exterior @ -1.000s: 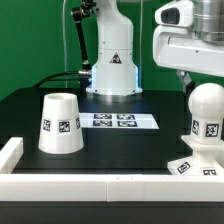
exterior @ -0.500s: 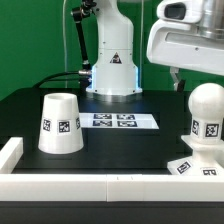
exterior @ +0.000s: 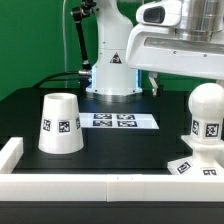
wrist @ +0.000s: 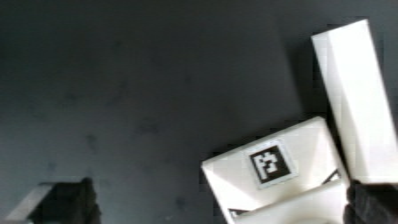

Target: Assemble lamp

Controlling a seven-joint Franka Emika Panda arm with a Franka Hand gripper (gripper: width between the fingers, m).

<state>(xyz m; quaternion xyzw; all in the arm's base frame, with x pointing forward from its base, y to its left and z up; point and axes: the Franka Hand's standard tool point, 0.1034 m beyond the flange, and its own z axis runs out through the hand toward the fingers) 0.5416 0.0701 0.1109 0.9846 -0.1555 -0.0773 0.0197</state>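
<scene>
The gripper (wrist: 214, 205) is open and holds nothing; its fingertips (wrist: 64, 200) stand wide apart over bare black worktop (exterior: 120, 150). In the wrist view, a tagged corner of the base (wrist: 270, 168) lies between the jaws, nearer one finger, beside the white border rail (wrist: 361, 105). In the exterior view, the bulb (exterior: 206, 118) stands on the base (exterior: 195, 166) at the front right corner. The shade (exterior: 60, 124) stands near the front left corner, well apart. The marker board (exterior: 118, 121) lies mid-worktop.

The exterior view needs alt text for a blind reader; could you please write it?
A white bulb stands on the square base at the exterior view's right, under the arm. A cone shade sits at the left, with the marker board between them on the black table.
</scene>
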